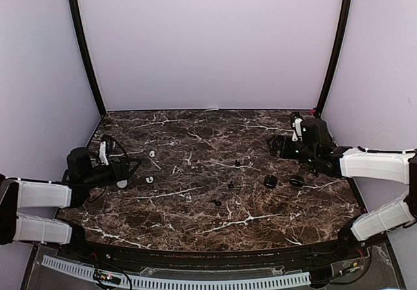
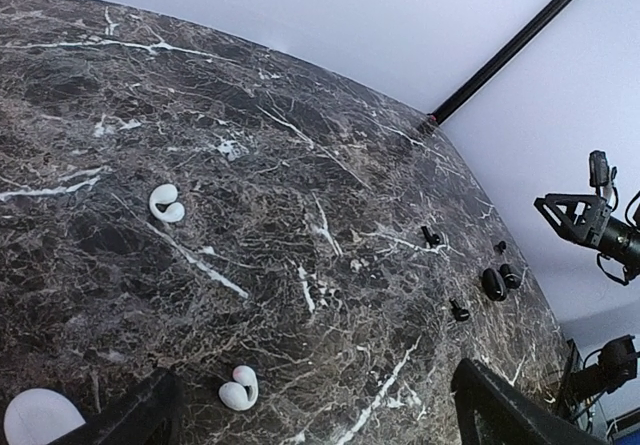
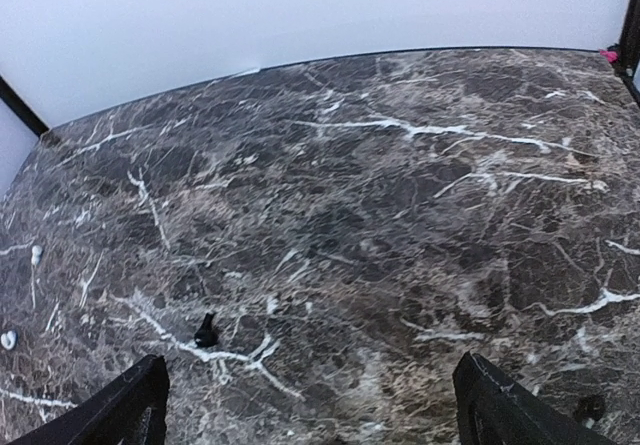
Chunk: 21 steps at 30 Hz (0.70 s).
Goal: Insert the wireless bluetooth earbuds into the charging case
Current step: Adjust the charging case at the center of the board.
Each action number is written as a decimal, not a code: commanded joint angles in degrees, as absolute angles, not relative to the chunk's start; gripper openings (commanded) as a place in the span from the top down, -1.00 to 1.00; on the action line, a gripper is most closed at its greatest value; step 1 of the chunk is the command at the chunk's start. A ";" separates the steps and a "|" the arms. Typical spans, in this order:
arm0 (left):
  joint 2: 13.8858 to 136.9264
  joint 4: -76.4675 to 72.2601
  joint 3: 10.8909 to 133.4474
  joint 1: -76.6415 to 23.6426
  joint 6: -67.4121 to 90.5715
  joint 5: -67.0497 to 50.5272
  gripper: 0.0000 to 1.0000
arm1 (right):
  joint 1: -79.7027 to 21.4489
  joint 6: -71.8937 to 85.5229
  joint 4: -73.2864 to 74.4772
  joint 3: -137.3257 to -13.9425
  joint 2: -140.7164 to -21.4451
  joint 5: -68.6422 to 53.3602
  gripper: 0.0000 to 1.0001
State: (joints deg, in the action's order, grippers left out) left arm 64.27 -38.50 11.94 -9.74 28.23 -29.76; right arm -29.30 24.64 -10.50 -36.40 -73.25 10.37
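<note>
Across the dark marbled bench (image 1: 182,225) the buds lie loose, none yet in a case: two white earbuds (image 2: 166,205) sit just ahead of the left end effector (image 1: 132,165), near a white charging case (image 2: 38,420), while several black earbuds (image 1: 230,185) are scattered mid-bench near the black cases (image 1: 270,181) by the right end effector (image 1: 275,145). Both end effectors hover released, jaws spread wide with nothing between them, which I judge a ready stance, each arm facing the colour nearest it. No brand, label or writing is legible anywhere.
</note>
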 commanded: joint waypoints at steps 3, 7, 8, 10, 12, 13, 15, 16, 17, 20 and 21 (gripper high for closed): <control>64.36 -40.49 12.92 -10.37 26.54 -32.41 -0.88 | -35.75 20.99 1.77 -42.94 -76.71 14.60 -0.99; 62.14 -38.76 12.47 -10.40 25.98 -30.25 -0.88 | -35.90 22.09 10.03 -44.94 -76.67 14.13 -0.97; 61.56 -38.76 12.15 -10.42 25.97 -30.04 -0.88 | -35.88 22.78 12.09 -45.22 -76.39 14.07 -0.97; 60.26 -39.28 11.29 -10.38 25.71 -29.76 -0.88 | -36.02 23.95 15.86 -45.53 -75.64 13.03 -0.95; 59.09 -39.54 10.47 -10.41 25.38 -29.43 -0.89 | -36.31 24.61 18.28 -45.36 -74.97 11.18 -0.94; 58.39 -39.46 10.20 -10.42 25.12 -29.03 -0.89 | -36.46 24.87 19.92 -45.31 -74.96 10.09 -0.93; 57.47 -39.09 9.87 -10.38 24.80 -28.64 -0.89 | -36.90 25.23 22.04 -45.33 -75.48 9.09 -0.89; 57.22 -39.11 9.77 -10.31 24.80 -28.34 -0.89 | -37.08 25.28 22.91 -45.27 -75.93 8.64 -0.84; 56.95 -39.15 9.68 -10.32 24.80 -28.31 -0.89 | -37.27 25.42 23.75 -45.40 -76.39 8.46 -0.82; 56.69 -39.16 9.49 -10.35 24.79 -28.13 -0.89 | -38.05 25.81 25.39 -45.41 -77.67 8.28 -0.72; 56.62 -39.19 9.49 -10.34 24.86 -28.19 -0.89 | -38.31 25.72 25.70 -45.48 -78.02 8.01 -0.70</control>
State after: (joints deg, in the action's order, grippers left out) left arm 57.69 -38.96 10.41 -10.20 25.85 -28.84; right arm -37.01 24.75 21.96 -44.25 -76.53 9.47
